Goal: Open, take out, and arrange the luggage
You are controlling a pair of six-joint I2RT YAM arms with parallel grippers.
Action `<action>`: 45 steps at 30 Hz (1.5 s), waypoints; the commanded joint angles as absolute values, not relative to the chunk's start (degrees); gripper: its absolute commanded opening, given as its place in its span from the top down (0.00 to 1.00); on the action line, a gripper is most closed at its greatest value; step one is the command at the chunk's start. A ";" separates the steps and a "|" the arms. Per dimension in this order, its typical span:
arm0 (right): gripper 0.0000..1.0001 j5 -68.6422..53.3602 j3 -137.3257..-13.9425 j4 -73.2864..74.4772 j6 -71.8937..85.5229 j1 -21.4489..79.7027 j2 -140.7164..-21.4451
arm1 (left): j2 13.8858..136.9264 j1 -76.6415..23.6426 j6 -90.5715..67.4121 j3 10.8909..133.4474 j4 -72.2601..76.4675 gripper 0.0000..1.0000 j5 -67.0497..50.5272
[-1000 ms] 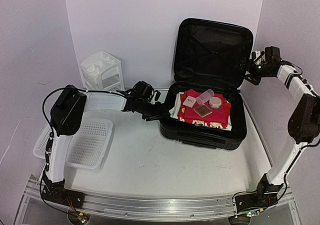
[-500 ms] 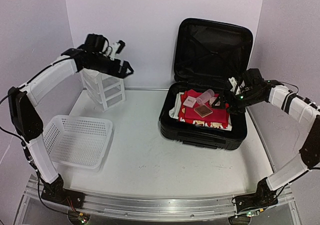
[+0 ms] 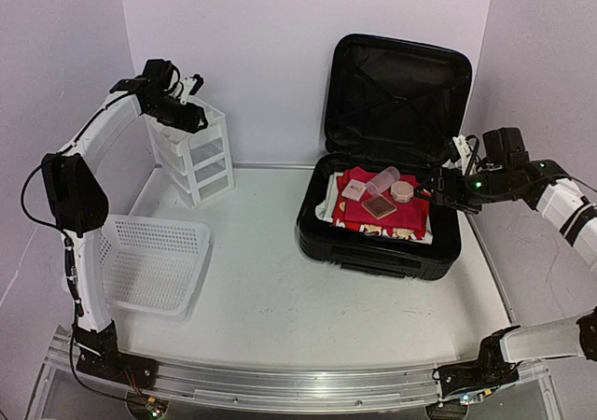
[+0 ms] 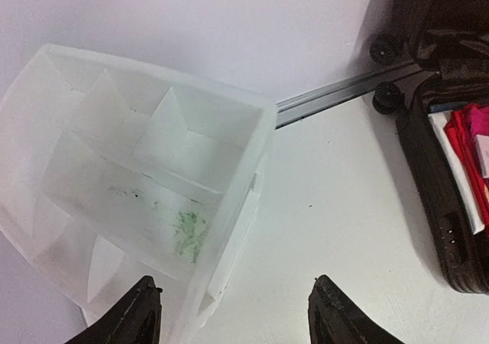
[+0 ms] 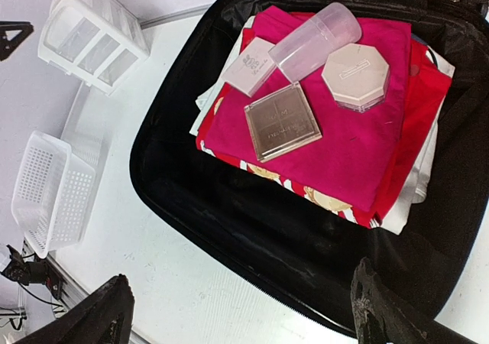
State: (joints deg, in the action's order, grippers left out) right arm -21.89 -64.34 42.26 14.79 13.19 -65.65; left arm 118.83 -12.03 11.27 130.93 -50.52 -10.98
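The luggage [image 3: 373, 248] lies open, its lid upright against the back wall. Inside on pink and red cloth [image 5: 344, 153] lie a clear bottle [image 5: 315, 30], an octagonal compact [image 5: 355, 75], a square compact [image 5: 283, 121] and a small white box [image 5: 250, 66]. My right gripper [image 3: 435, 189] hovers open over the case's right side. In the right wrist view that gripper [image 5: 252, 321] spans the black front wall [image 5: 267, 222] with nothing held. My left gripper [image 3: 194, 114] is open above the white drawer unit [image 3: 196, 154]. In the left wrist view it [image 4: 237, 321] straddles the unit's front corner.
A white mesh basket [image 3: 154, 266] sits on the table at the near left. The drawer unit [image 4: 145, 176] stands against the back wall, its top tray showing dividers. The luggage's caster wheels [image 4: 382, 50] face the wall rail.
My left arm rose from the case's left side to the top of the drawer unit, which stands where it did before. My right gripper came down from the lid's edge to the case's right side.
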 commanded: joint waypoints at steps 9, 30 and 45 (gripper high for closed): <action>0.02 -22.44 -64.75 42.89 15.81 13.25 -64.74 | 126.08 -10.99 14.65 140.73 -51.93 0.46 -14.21; 0.02 -23.52 -61.43 40.61 16.54 13.26 -63.68 | 127.27 -19.92 2.38 142.06 -51.45 0.78 -12.83; 0.02 -22.77 -58.80 40.61 16.22 13.25 -60.83 | 122.15 -29.79 7.41 134.81 -50.87 0.82 -20.90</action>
